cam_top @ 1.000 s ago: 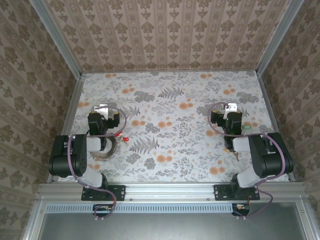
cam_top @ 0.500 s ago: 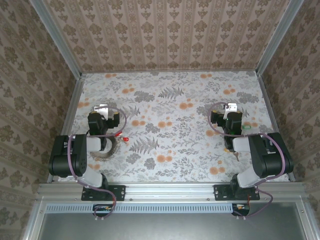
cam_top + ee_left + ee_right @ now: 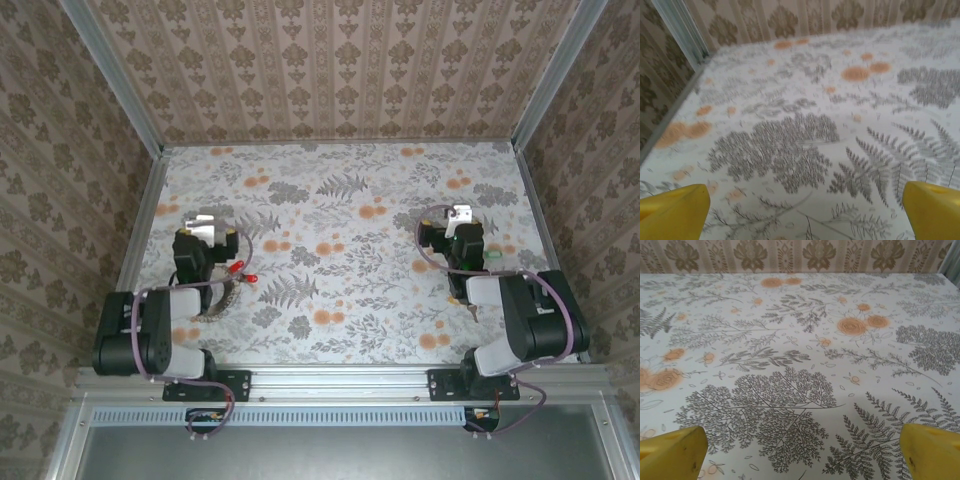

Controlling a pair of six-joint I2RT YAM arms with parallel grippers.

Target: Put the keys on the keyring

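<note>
Left fingers (image 3: 675, 212) and right fingers (image 3: 672, 452) both spread wide, holding nothing. Keyring (image 3: 222, 300) lies on the surface (image 3: 340, 220), partly under the left arm (image 3: 150, 322); red keys (image 3: 243, 269) just beside it; green key (image 3: 493, 256) beside right arm (image 3: 520, 310).

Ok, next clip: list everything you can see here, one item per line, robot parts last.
table: one, white with grey ferns and orange flowers, centre
walls: three, beige patterned, around it
red keys: two, red heads, table's left side
keyring: one, silvery-grey chain, beside the red keys, partly under the left arm
green key: one, green head, table's right side
left tool: one, yellow tips, open, over the left side
right tool: one, yellow tips, open, over the right side
</note>
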